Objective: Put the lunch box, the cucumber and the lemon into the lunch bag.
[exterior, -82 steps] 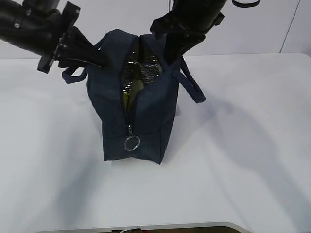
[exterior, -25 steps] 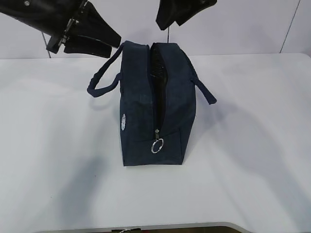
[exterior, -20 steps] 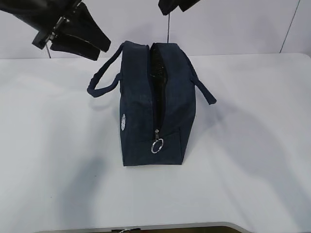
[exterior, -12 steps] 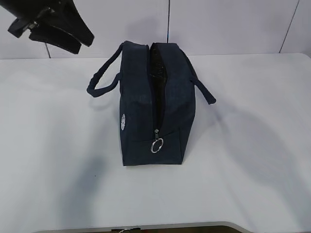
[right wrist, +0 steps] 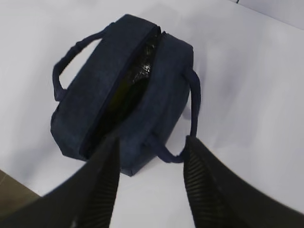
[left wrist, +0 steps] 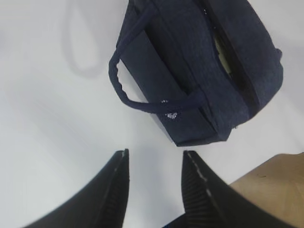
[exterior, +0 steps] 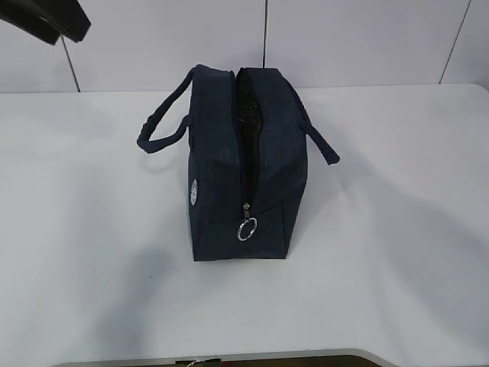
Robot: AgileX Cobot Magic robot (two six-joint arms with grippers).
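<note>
The lunch bag (exterior: 238, 172) stands unzipped at the centre of the white table (exterior: 397, 252), while the left gripper (left wrist: 154, 178) and right gripper (right wrist: 149, 178) hang above it, jaws parted and empty. No lunch box, cucumber or lemon lies outside; something greenish shows in the slit. A snagged handle (exterior: 162, 122) could topple the bag, though open tabletop surrounds it.

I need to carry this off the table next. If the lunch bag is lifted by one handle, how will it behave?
The lunch bag is soft fabric with drooping handles, so it would probably sag and tilt toward the unheld side. Its zipper is open along the top, so the contents might shift or spill. Lifting by both handles seems safer.
</note>
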